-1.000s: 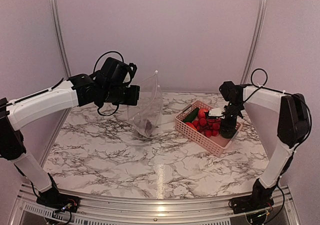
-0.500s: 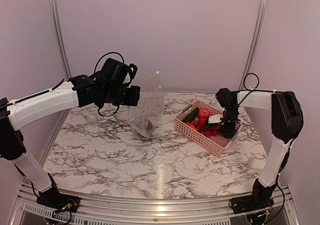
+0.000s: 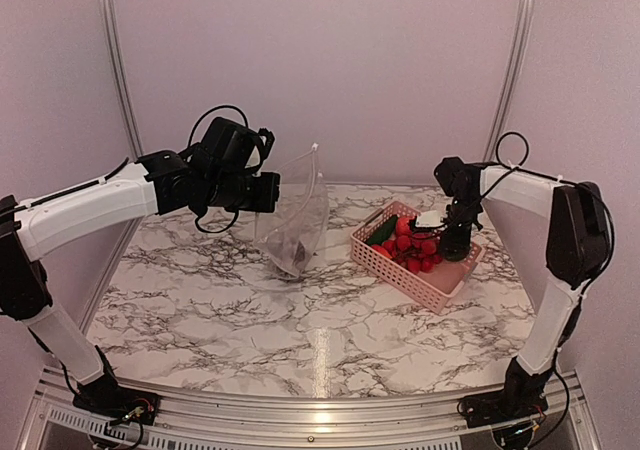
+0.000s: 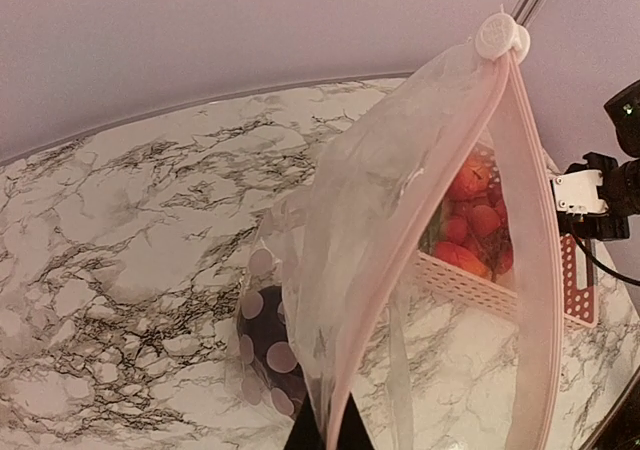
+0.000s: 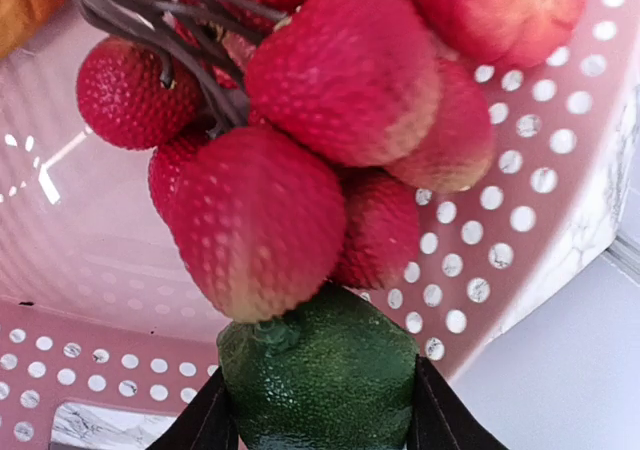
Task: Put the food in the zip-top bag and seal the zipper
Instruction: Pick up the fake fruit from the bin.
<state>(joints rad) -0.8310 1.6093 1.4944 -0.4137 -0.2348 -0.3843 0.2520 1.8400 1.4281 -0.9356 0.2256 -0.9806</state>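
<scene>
**Top external view.** The left gripper [image 3: 270, 192] is pinching the clear crinkly plastic zip-top bag [image 3: 297, 210] by its mouth edge. It is holding the bag upright, to the left of the pink perforated plastic basket [image 3: 400, 273] and apart from it. A dark purple eggplant [image 3: 293, 253] is lying in the bag's bottom. The right gripper [image 3: 455, 242] is reaching down into the basket's far right corner, beside the cluster of small red balls [image 3: 415, 253]. A long green cucumber [image 3: 381, 232] is lying along the basket's left wall.

**Left wrist view.** The left gripper's fingers [image 4: 350, 432] are clenching the bag's edge. The thin press-strip zipper [image 4: 540, 270] is gaping open, its two sides meeting at a white end tab [image 4: 502, 36]. The basket is showing through and behind the bag.

**Right wrist view.** The right gripper's fingers [image 5: 440, 420] are pressing both sides of the round green piece [image 5: 320, 365], grasping it inside the basket. The red cluster is touching its top, and a red round fruit [image 5: 500, 10] is sitting just beyond.
</scene>
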